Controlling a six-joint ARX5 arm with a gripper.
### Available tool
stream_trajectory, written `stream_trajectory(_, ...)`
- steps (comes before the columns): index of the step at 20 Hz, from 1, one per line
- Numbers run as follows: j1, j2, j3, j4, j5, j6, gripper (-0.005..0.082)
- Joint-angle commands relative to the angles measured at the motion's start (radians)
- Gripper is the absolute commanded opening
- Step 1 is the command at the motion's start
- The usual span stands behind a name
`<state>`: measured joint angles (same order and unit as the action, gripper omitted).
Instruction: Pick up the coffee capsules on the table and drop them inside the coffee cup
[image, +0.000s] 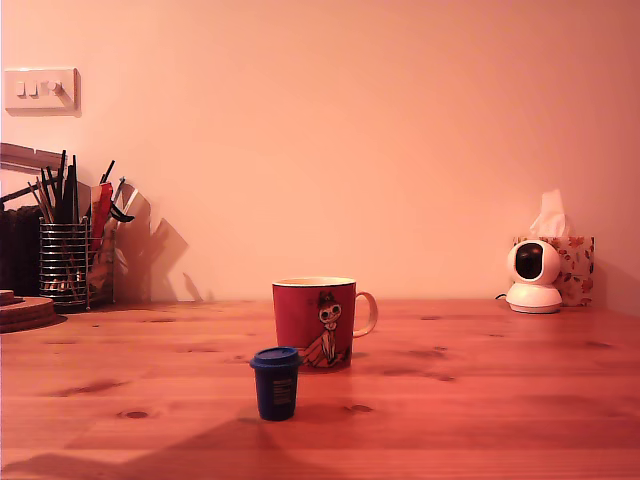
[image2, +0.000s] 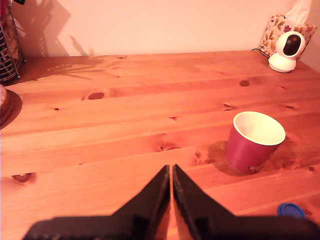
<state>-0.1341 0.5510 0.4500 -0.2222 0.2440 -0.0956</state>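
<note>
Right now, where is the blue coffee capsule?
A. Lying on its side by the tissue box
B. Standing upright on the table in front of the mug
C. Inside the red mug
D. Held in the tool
B: the capsule stands upright on the table, in front of the mug; the tool is shut and empty.

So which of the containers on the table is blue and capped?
The small coffee capsule, standing upright in front of the red mug; the mug is open-topped, the wire holder holds pens.

- Wire utensil holder (image: 66, 262), filled with dark pens and tools, at the exterior view's left.
- Light switch plate (image: 40, 89) on the wall above it.
- White dome camera (image: 533, 276) at the far right.
- Floral tissue box (image: 573, 262) just behind the camera.
</note>
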Motion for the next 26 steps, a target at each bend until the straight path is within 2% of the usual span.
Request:
stream_trajectory(1, 0.001, -0.003, -0.01, -0.196, 0.001, -0.002, -0.0021)
stream_trajectory(19, 0.001, -0.003, -0.01, -0.15, 0.003, -0.002, -0.0021)
stream_trajectory(23, 0.001, -0.003, -0.01, -0.105, 0.045, 0.006, -0.0021)
stream_trajectory(25, 0.0, 0.006, -0.01, -0.068, 0.103, 0.065, -0.0021)
stream_trajectory(26, 0.0, 0.008, -0.01, -0.058, 0.134, 0.072, -0.0021)
